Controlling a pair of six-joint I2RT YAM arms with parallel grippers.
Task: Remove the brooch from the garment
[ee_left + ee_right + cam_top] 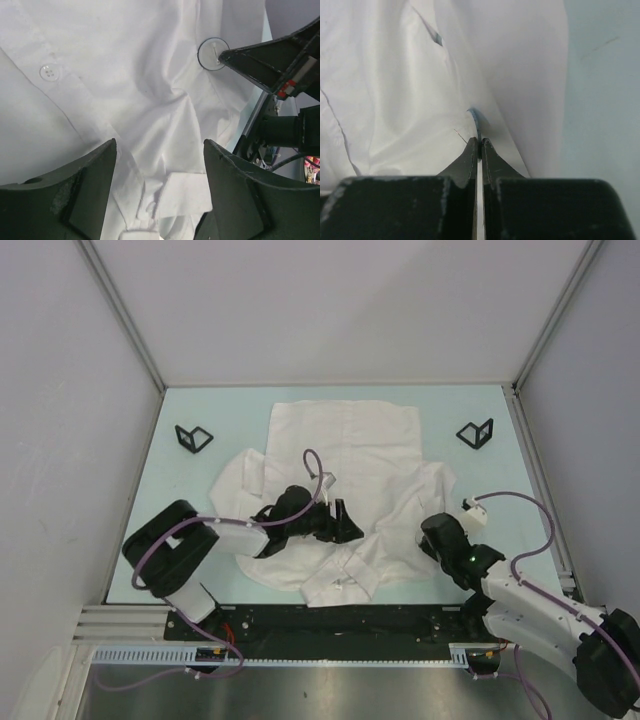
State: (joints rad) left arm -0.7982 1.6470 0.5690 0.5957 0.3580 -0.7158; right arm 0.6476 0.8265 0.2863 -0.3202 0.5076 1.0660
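The white shirt lies crumpled across the table; it fills the left wrist view and most of the right wrist view. The brooch is a small round clear disc with a pin, lying on the fabric. My right gripper is shut on its rim, seen edge-on as a thin blue arc. The right gripper's dark fingers reach in from the right. My left gripper is open and empty over a fold and the collar, near the shirt's middle. My right gripper is at the shirt's right edge.
Two small black triangular stands sit at the back left and back right. A white shirt button shows on the placket. Bare pale table lies right of the shirt. Walls enclose the table on three sides.
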